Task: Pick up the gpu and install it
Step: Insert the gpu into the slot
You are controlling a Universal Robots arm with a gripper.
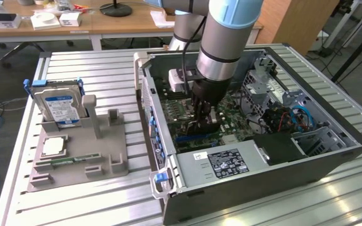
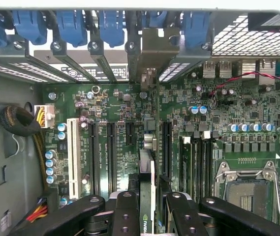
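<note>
My gripper (image 2: 148,209) is down inside the open computer case (image 1: 263,165), shut on the gpu (image 2: 147,167). In the wrist view the gpu is a thin card seen edge-on between the black fingers (image 2: 125,211). Its metal bracket (image 2: 154,54) reaches the case's rear slot openings. The card stands upright over the green motherboard (image 2: 115,108), in line with the black expansion slots; I cannot tell whether its edge is seated. In the exterior view the gripper (image 1: 205,118) hangs from the arm over the middle of the board, the dark gpu (image 1: 201,128) just below it.
Blue slot clips (image 2: 110,24) line the case's rear wall. A white slot (image 2: 73,152) and a CPU socket (image 2: 248,191) flank the card. At the exterior view's left, a grey holder (image 1: 80,160) carries a hard drive (image 1: 58,106) and a silver chip (image 1: 54,146).
</note>
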